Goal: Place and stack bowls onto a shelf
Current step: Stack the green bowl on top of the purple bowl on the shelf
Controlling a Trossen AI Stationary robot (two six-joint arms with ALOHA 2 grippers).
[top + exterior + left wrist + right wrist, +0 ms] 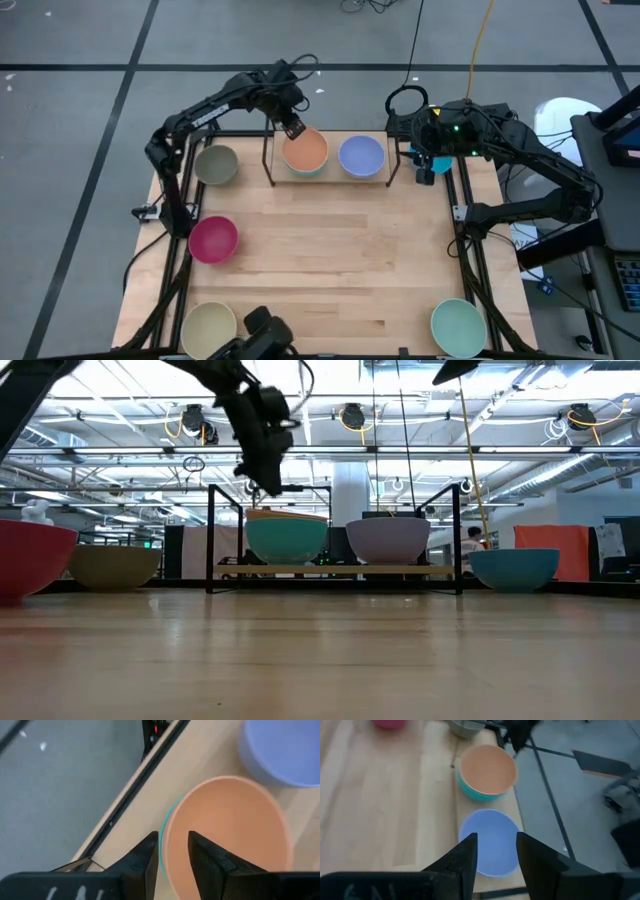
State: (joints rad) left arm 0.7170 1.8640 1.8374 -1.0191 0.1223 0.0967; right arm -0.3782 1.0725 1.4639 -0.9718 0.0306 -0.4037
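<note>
Shelf (268,160) at the far edge of the wooden tabletop (330,260), long axis running side to side across the table. On it, two spots taken: orange bowl (305,151) nested mouth-up inside the cyan bowl (286,540) on the left half, lavender bowl (361,155) mouth-up on the right half, just beside the stack. All bowls upright, openings facing the ceiling.

Left gripper (292,126) right at the far rim of the orange bowl — fingers apart, one tip either side of the rim in the left wrist view, not visibly pinching it. Right gripper (493,851) parked off the shelf's right end, fingers partly open, nothing between them, lavender bowl just ahead of it.

Rest scattered on the table: olive-grey bowl (216,164) just left of the shelf, magenta bowl (213,239) on the left side, cream bowl (209,327) at the near-left corner, pale green bowl (458,326) near-right. Blue bowl (514,569) past the shelf's right side.
</note>
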